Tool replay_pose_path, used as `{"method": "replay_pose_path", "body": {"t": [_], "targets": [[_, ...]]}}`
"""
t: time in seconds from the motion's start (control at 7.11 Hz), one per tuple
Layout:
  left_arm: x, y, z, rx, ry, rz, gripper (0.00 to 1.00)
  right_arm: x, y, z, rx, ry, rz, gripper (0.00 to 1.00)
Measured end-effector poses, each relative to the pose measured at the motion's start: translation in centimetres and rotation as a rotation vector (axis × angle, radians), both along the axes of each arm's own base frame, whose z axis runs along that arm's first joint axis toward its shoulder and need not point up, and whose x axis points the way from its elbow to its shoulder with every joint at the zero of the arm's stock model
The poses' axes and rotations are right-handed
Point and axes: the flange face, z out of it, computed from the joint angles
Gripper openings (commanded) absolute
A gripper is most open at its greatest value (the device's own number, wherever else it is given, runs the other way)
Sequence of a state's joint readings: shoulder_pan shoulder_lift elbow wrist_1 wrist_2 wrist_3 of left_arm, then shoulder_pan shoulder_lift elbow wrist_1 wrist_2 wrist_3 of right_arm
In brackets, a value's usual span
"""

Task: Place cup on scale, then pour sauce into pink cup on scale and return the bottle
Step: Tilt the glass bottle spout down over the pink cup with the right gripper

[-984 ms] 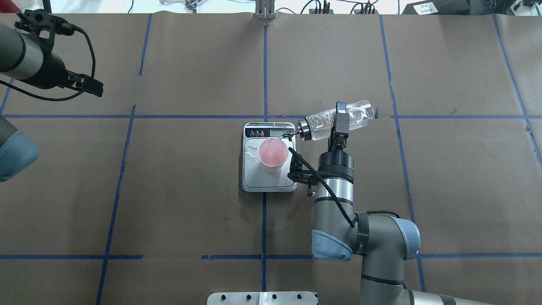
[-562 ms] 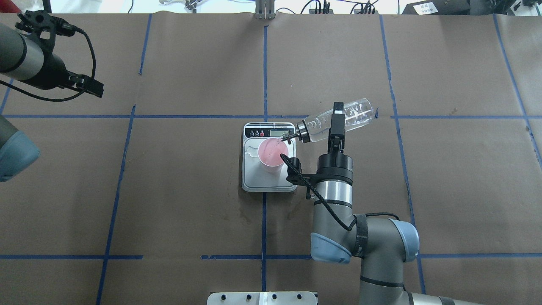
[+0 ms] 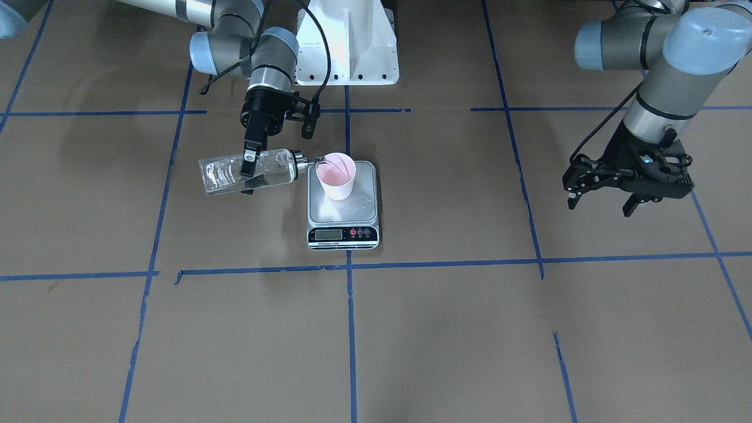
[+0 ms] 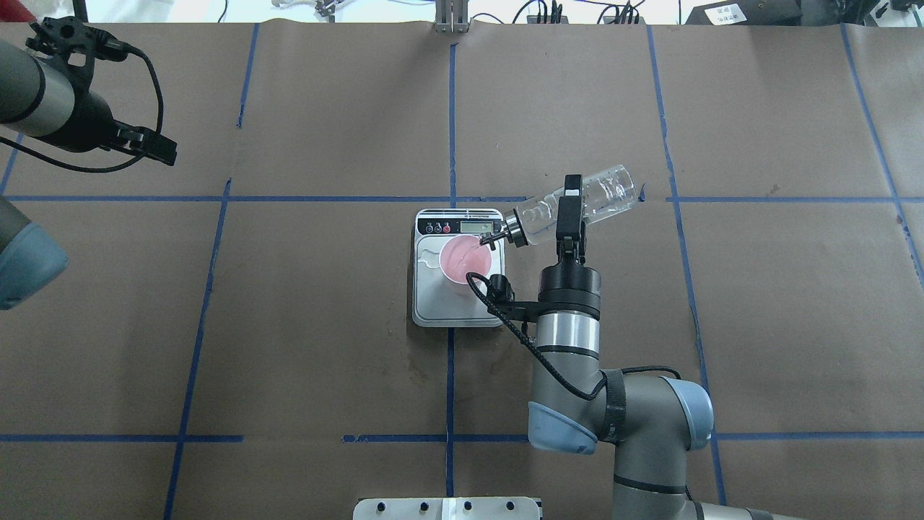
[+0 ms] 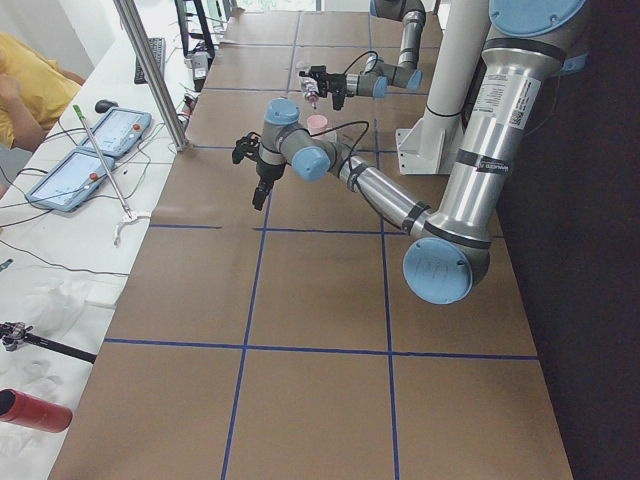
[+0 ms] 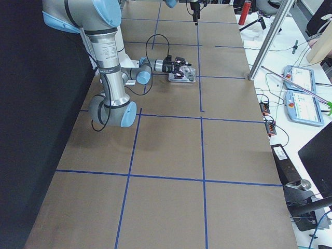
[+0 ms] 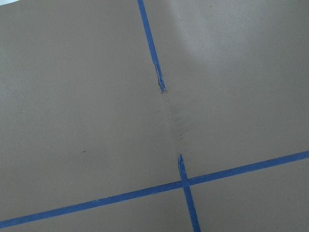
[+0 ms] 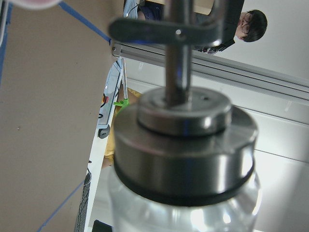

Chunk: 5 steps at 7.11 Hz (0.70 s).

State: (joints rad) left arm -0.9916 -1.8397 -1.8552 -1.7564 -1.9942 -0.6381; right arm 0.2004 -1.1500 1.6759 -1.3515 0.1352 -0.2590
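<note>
Over the last 1 second the right hand point(image 4: 569, 209), clamped across the bottle point(image 4: 606, 189), rolls its wrist further. The bottle's base lifts and the spout point(image 4: 494, 237) dips lower over the right rim of the cup point(image 4: 462, 263). The cup stands upright on the scale point(image 4: 440, 307), toward its far right part, at mid-bench point(image 4: 325, 325). I judge from the steeper tilt that the pour is deepening. Clear sauce point(image 3: 220, 176) lies along the bottle, but any stream is too faint to confirm. Returning the bottle is not yet begun. The left hand point(image 3: 600, 202) hangs wide and empty, well apart at the far left.
</note>
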Motion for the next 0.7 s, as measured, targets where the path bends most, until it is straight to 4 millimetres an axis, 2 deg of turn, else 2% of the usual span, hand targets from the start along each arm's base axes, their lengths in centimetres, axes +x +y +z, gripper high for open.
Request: {"method": "replay_pose_path", "body": {"t": [0.42, 0.7], "targets": [[0.0, 0.02, -0.06, -0.006, 0.004, -0.005, 1.0, 0.12, 0.17, -0.29, 0.012, 0.074, 0.009, 0.0], [0.04, 0.02, -0.1, -0.011, 0.007, -0.01, 1.0, 0.04, 0.48, -0.42, 0.017, 0.054, 0.006, 0.0]]}}
